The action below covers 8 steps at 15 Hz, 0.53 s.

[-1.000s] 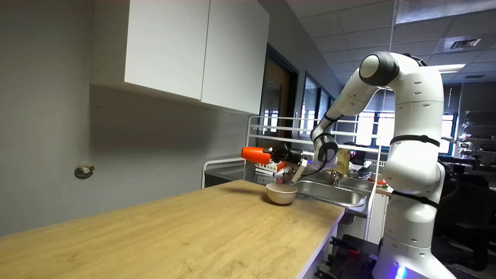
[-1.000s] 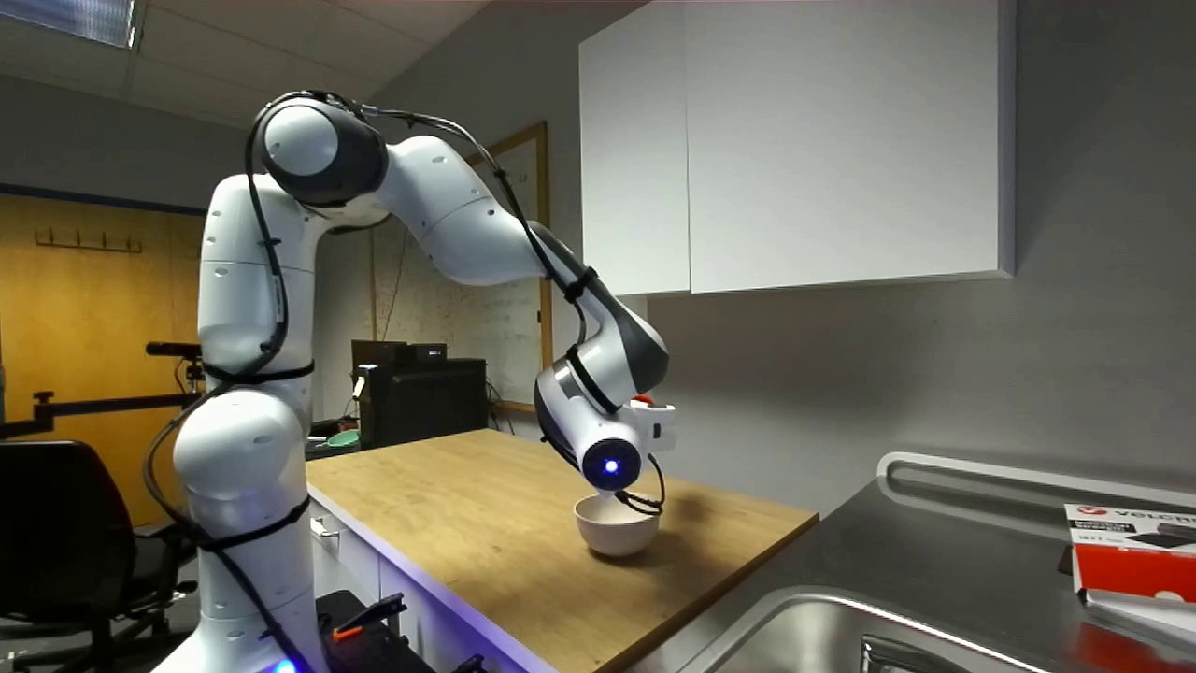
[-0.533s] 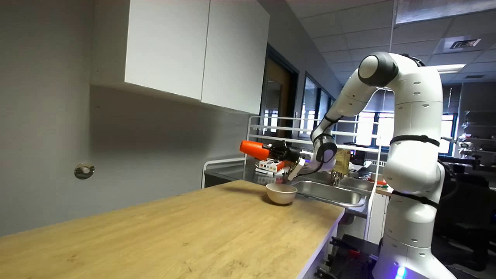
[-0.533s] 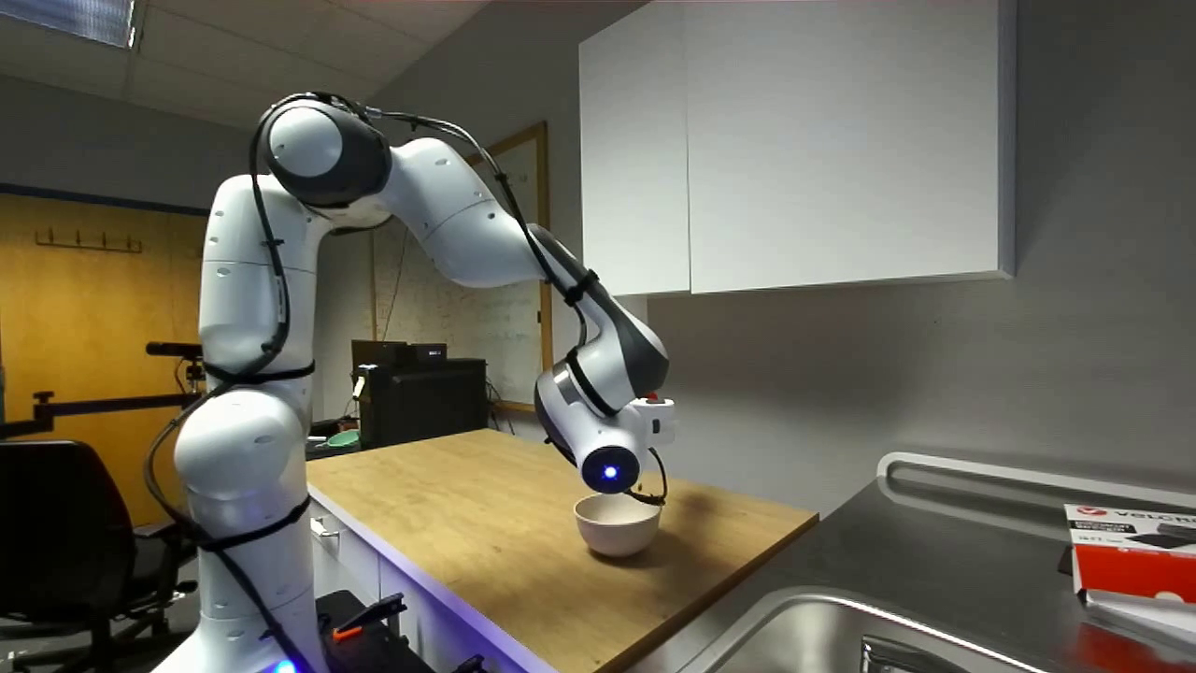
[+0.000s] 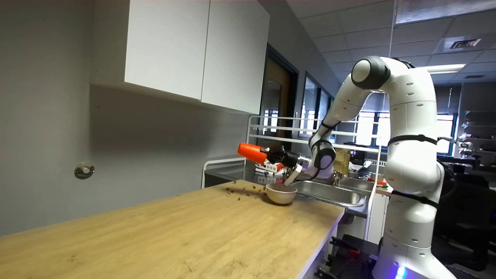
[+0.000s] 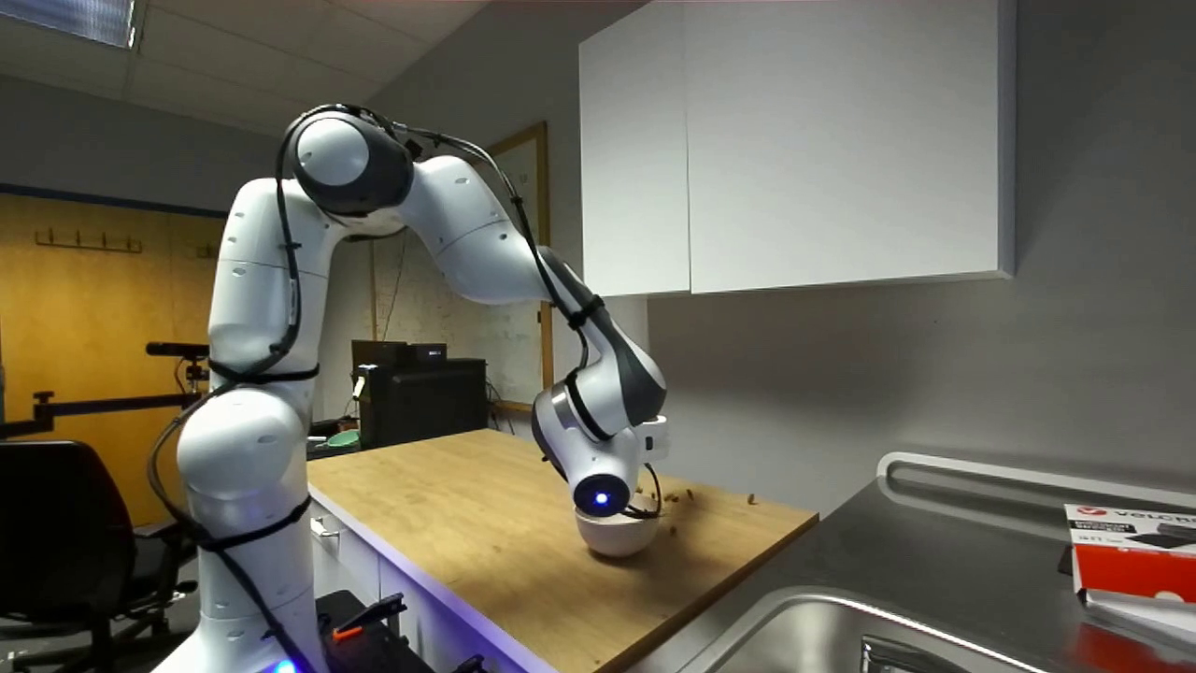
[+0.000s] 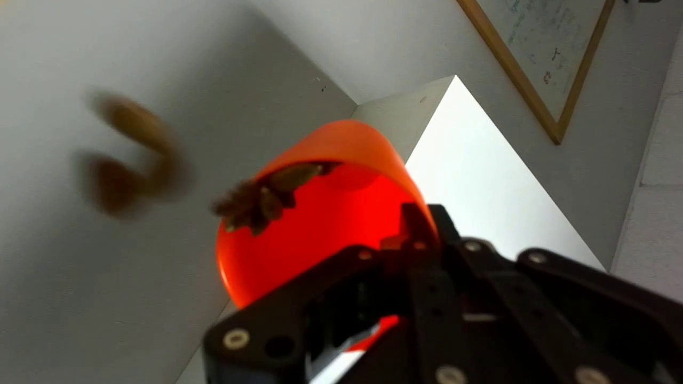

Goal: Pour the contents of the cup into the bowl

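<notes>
The arm (image 5: 415,120) stands planted at the lower right in an exterior view, its column climbing to a high elbow (image 5: 370,73) in the upper right, and from there the forearm (image 5: 345,102) slants down and left to a sharply bent wrist (image 5: 322,155)! Out of it goes the gripper (image 5: 270,154), reaching left to mid-frame, almost level with a slight upward slant, and look what it has: the cup (image 5: 251,152), bright red-orange, tipped well over, closed end up and left, mouth turned down to the right, above and left of the bowl (image 5: 281,196). Over to the wrist view, and the fingers (image 7: 415,221) are pinching the cup's wall at the rim, one black tip inside, the other outside. And the contents (image 7: 261,205) are spilling, brown bits bunched at the mouth's upper left, more of them a blur at the left of the frame! Others show over the wooden counter (image 5: 155,240), left of the bowl; which have landed and which are airborne, I can't say. The bowl sits upright at the counter's end, near the sink (image 5: 329,191). In an exterior view the forearm runs from upper left down to the centre, the wrist's blue light (image 6: 601,499) overlapping the bowl's rim, the cup hidden.
</notes>
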Tool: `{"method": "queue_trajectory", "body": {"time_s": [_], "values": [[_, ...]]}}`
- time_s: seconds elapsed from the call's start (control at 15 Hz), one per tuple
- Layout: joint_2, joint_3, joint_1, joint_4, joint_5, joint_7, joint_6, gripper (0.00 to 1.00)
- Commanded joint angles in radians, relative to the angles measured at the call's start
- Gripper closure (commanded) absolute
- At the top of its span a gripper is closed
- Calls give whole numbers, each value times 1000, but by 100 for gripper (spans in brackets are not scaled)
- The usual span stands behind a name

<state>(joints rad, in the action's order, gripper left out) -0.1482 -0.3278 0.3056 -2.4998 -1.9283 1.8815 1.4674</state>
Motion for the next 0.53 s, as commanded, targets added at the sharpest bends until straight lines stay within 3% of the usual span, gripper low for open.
{"method": "queue_trajectory", "body": {"time_s": [0.0,0.47], "values": [[-11,3,-3,-6,-39,32,-32,99],[-32,0,-1,-14,-57,61,-66,99]]}}
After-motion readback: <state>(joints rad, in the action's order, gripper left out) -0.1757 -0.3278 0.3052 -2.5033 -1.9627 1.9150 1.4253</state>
